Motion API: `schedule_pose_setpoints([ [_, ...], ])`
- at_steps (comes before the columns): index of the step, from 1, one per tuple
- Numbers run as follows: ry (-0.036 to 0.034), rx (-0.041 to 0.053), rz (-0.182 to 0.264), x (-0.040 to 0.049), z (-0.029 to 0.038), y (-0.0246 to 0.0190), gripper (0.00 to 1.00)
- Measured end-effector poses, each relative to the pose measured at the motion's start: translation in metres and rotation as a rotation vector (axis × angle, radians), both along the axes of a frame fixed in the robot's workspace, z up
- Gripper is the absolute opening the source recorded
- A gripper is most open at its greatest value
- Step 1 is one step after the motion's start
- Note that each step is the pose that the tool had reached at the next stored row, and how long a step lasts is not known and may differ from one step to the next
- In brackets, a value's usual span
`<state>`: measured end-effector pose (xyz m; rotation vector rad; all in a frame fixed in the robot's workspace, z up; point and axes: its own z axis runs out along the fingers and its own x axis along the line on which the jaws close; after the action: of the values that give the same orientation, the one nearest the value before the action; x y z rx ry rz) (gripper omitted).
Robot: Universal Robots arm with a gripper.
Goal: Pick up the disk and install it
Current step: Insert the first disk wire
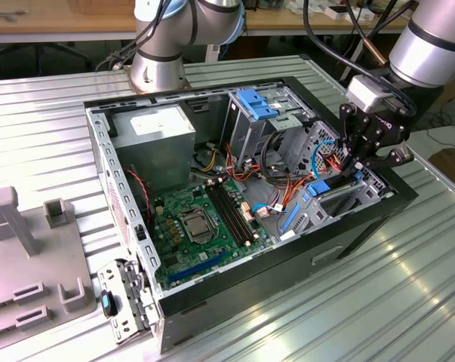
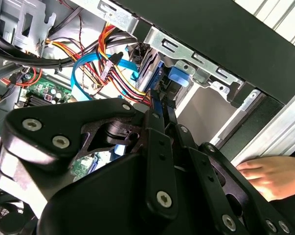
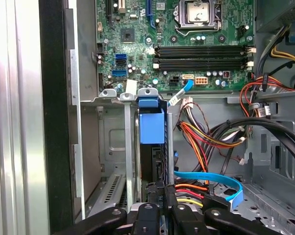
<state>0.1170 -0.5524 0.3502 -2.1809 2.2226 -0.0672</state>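
The robot's hand [image 1: 361, 160] is down inside the open computer case [image 1: 235, 302], at the case edge near 3 o'clock in the exterior view. Its black fingers [image 2: 156, 142] are pinched narrow on the disk [image 3: 152, 125], which stands on its thin edge. In the first wrist view the disk's blue end sits in a slim metal bay [image 3: 130, 142], with silver walls touching it on both sides. There is hardly any room to move sideways. Just beside the bay, a bunch of red, yellow and orange wires [image 3: 206, 139] and a flat blue cable [image 3: 211, 178] crowd the space.

The green board [image 1: 201, 226] lies flat in the middle of the case, well apart from the hand.

Part of the maker's name can be read on the hand.

The second wrist view shows a person's hand [image 2: 269, 175] resting outside the case. The exterior view shows the ribbed silver bench [image 1: 348, 302] and a grey holder [image 1: 31, 264] at 8 o'clock.
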Motion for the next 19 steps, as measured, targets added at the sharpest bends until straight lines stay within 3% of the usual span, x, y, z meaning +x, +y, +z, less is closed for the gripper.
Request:
schedule_pose_setpoints([
  [19,0.0000,0.0027,0.001,-0.0001,-0.0036,0.0000,0.16],
])
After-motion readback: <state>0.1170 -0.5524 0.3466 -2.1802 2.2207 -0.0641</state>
